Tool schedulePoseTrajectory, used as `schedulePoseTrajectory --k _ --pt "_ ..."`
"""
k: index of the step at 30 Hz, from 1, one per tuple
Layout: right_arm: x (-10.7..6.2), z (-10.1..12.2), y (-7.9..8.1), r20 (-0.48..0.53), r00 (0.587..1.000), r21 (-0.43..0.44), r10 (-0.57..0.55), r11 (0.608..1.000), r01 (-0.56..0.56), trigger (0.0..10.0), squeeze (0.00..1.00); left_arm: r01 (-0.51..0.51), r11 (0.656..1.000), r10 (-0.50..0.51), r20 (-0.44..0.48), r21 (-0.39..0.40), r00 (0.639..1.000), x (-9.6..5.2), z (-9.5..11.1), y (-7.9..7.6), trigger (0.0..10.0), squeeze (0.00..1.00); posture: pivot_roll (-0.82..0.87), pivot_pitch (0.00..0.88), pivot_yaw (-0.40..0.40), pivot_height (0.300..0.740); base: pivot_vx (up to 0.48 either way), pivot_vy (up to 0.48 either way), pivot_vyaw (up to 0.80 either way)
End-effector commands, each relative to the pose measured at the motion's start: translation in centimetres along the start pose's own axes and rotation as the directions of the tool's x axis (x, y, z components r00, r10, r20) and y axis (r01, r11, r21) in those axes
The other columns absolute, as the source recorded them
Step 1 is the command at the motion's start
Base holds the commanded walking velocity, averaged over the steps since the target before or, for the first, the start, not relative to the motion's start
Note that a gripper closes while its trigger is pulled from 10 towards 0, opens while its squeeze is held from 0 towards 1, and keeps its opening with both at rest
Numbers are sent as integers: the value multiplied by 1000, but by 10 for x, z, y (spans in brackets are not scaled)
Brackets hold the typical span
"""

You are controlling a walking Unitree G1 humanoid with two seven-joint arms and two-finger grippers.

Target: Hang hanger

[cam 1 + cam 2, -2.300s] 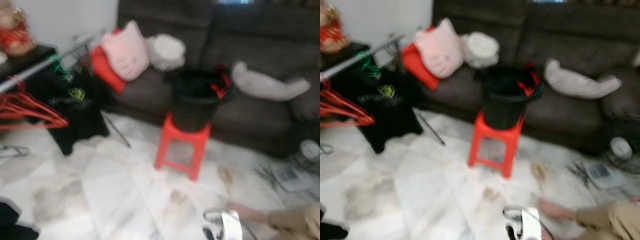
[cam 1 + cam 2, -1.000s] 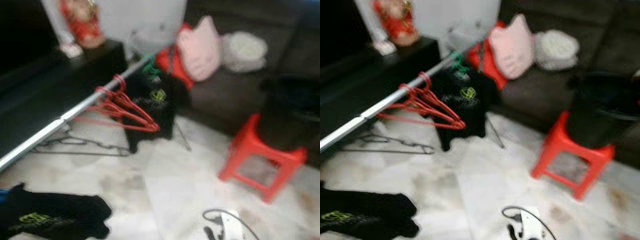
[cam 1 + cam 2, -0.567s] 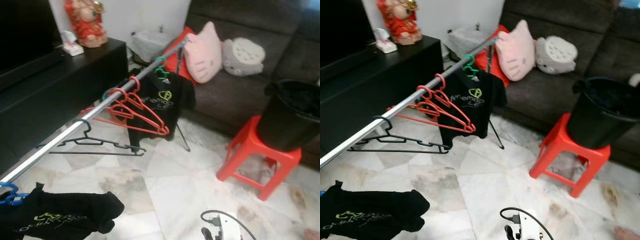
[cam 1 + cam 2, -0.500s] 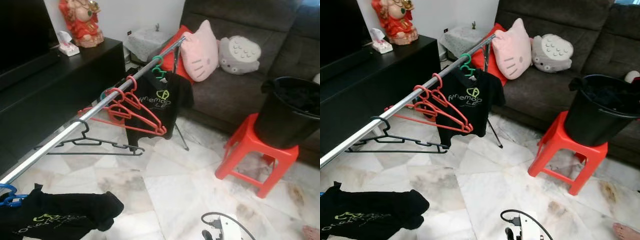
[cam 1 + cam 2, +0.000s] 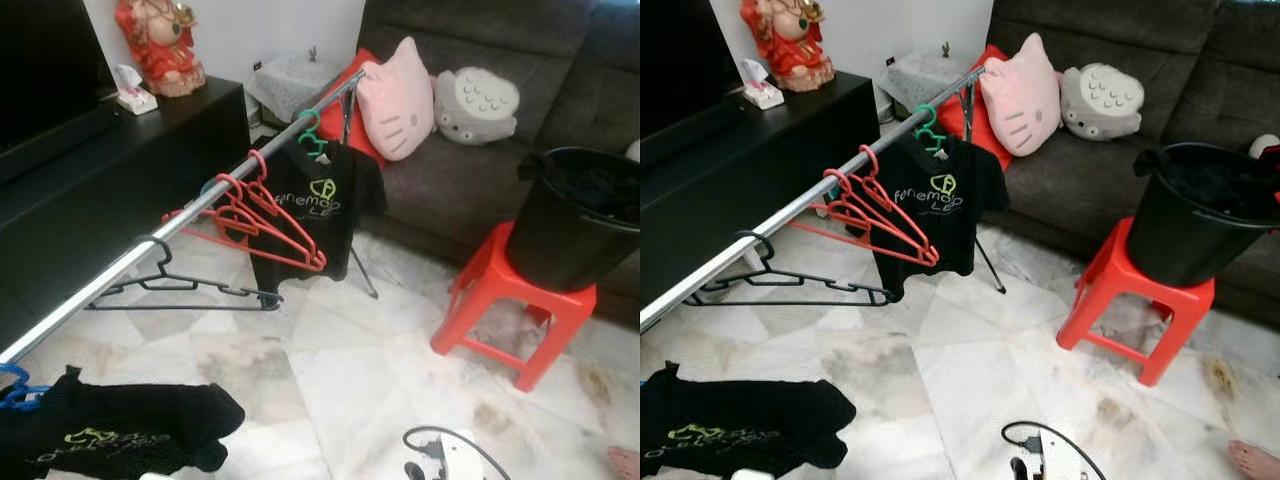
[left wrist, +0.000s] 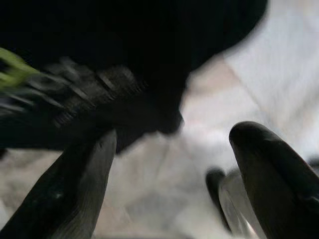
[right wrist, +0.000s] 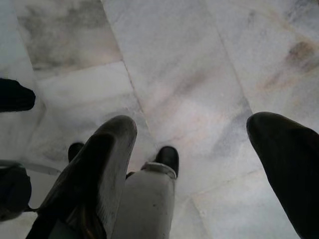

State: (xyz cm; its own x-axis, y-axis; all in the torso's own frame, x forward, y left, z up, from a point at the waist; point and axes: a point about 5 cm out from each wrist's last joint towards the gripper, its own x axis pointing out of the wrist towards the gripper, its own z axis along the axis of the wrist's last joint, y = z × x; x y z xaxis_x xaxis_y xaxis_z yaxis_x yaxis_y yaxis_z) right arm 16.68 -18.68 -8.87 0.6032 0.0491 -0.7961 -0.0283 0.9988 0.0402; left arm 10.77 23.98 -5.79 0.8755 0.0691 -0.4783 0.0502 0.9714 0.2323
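A silver clothes rail (image 5: pixel 190 215) runs diagonally away ahead-left, a black hanger (image 5: pixel 185 290) on it — nearer the left tool (image 6: pixel 169 189), spread over a black shirt (image 6: pixel 99 59); right tool (image 7: pixel 199 179) spread above the floor (image 7: pixel 174 64)

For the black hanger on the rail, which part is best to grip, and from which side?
Probably grip the black hanger on its sloping arm just under the hook, coming from the open floor side. The hook sits over the silver rail and the frame hangs free below it, with the red hangers farther up the rail.
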Motion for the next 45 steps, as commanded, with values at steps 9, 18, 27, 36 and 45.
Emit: schedulePoseTrajectory --k 9,18,27,36,45 --pt "-1 -3 -1 -18 1000 -15 3 1000 -3 10000 0 -133 991 132 284 -15 950 -23 66 19 10000 0 -3 48 -21 740 0 0 0" --pt "0 -3 2 -24 1000 -24 9 1000 -9 10000 0 -247 953 295 341 -179 892 -35 103 24 10000 0 -1 49 -23 740 0 0 0" --pt "0 -4 3 -29 1000 -27 5 1000 -6 10000 0 -412 868 476 233 -276 848 -61 101 44 10000 0 3 47 -22 740 0 0 0" --pt "1 -3 5 -25 1000 -25 6 1000 -7 10000 0 -481 797 565 171 -364 807 -30 111 55 10000 0 11 43 -21 740 0 0 0" --pt "0 -4 3 -26 1000 -20 -1 1000 1 10000 0 -452 786 567 198 -422 800 -8 130 56 10000 0 0 39 -17 740 0 0 0"
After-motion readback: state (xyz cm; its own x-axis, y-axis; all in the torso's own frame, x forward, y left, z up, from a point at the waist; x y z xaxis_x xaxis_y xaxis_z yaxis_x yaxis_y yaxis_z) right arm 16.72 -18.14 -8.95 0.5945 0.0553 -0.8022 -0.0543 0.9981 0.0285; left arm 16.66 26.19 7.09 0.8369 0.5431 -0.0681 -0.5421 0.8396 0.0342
